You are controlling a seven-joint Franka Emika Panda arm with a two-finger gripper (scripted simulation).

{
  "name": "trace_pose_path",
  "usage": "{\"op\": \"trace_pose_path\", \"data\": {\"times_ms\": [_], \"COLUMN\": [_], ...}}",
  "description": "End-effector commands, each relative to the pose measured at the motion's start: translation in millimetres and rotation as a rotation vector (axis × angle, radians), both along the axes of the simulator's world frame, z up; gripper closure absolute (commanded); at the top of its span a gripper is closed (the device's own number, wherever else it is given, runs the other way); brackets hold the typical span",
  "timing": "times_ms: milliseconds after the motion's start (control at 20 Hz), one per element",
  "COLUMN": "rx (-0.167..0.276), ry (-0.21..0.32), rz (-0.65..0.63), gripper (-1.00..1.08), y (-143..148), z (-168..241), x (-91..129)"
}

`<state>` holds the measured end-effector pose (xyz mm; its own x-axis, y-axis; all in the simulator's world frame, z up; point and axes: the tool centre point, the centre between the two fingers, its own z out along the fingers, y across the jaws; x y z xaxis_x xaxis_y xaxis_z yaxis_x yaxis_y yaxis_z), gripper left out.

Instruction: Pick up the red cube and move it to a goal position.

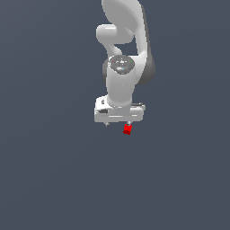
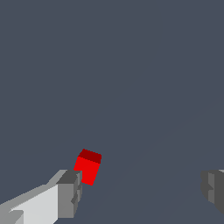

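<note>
The end effector hangs with its fingers spread wide, gripping nothing; the red cube sits right against one fingertip, tilted, over the plain grey desk.

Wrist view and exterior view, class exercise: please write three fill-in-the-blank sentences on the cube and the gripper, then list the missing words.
1. The cube is coloured ____.
2. In the wrist view, the gripper has its two fingers set wide ____.
3. In the wrist view, the cube sits beside one finger and far from the ____ finger.

Missing words: red; apart; other
</note>
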<state>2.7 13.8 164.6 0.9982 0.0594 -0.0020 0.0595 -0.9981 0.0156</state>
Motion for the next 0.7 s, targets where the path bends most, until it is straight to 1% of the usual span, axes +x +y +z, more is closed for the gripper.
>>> {"op": "trace_pose_path", "data": {"times_ms": [0, 300, 650], "rx": [0.000, 0.001, 0.004], "ry": [0.000, 0.000, -0.001], "rz": [0.000, -0.020, -0.093], "gripper": [-0.92, -0.92, -0.92], "y": [0.0, 2.8, 13.7], "z": [0.0, -8.5, -39.7], "x": [0.0, -4.4, -19.7]}}
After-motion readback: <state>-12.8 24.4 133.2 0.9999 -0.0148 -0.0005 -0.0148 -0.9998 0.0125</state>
